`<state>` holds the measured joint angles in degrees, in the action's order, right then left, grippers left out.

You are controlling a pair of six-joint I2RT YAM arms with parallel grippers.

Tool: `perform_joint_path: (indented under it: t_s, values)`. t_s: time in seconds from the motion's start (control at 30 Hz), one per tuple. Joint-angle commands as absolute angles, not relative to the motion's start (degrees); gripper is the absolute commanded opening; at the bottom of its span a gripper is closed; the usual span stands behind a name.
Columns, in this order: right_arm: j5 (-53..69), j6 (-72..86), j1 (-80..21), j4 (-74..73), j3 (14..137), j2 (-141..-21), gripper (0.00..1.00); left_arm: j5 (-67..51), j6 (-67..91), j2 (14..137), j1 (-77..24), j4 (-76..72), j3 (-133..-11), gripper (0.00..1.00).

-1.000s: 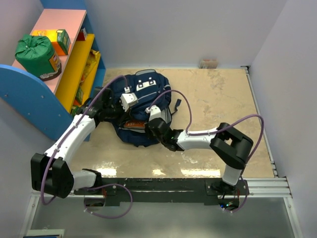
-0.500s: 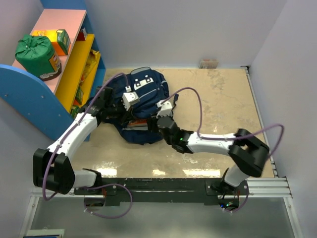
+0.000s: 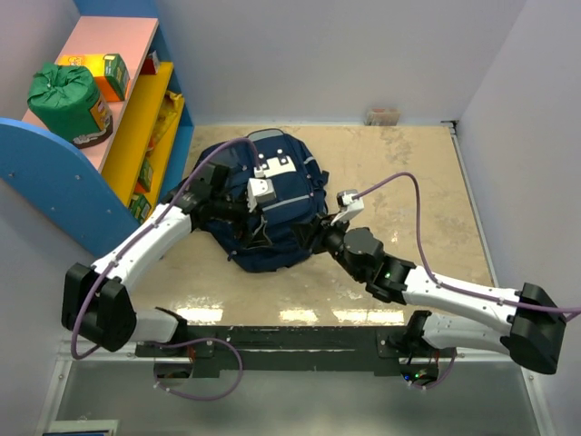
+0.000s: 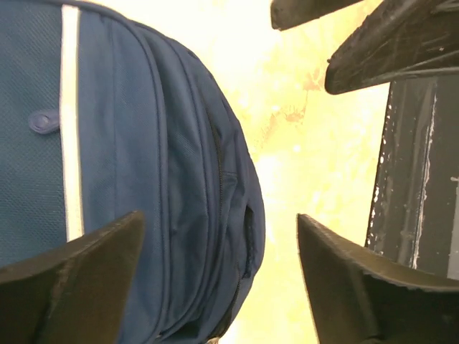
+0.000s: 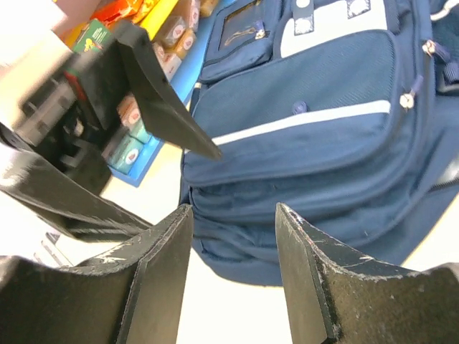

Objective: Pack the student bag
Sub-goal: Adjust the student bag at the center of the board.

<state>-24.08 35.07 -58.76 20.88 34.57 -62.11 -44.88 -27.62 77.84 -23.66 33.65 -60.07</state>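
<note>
Position of the student bag (image 3: 292, 193) decides the move. It lies by the left edge of the table (image 3: 408, 182), long axis far to near. The left gripper (image 4: 219, 236) hangs right above it, jaws wide apart and empty, so it is nearer. The right gripper (image 5: 233, 215), also parted, is beside the bag's near-right corner.

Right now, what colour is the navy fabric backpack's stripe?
Light grey stripe, clearest in right wrist view.
</note>
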Motion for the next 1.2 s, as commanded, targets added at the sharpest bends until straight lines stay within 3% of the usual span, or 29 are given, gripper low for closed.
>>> perform_joint_path:
  t_s: [0.0,0.2,0.37,0.53,0.67,0.9,1.17]
  values:
    - [-23.39,35.34,-58.8,14.86,37.35,-59.85,0.53,-46.5,-26.37,70.85,-23.29,33.05,-63.89,0.96]
    - [-21.88,29.46,-64.13,10.99,43.15,-68.27,0.54,-44.04,-30.41,64.87,-18.46,35.24,-62.14,1.0]
    - [-28.56,19.88,-72.06,6.08,52.19,-80.22,0.54,-46.4,-33.22,65.12,-5.73,35.07,-58.89,0.99]
    - [-30.77,20.91,-76.11,1.5,60.11,-89.21,0.52,-48.6,-40.14,64.87,3.5,30.69,-52.31,1.0]
    - [-24.8,32.82,-76.11,0.8,60.64,-91.49,0.52,-48.78,-52.26,66.87,4.48,31.1,-47.46,0.96]
    - [-21.01,41.92,-74.8,7.72,53.53,-93.25,0.52,-47.99,-71.96,79.27,4.57,42.8,-51.42,0.94]
    - [-17.5,47.54,-65.24,14.32,48.08,-94.13,0.51,-45.97,-73.39,81.47,0.97,36.13,-49.92,1.0]
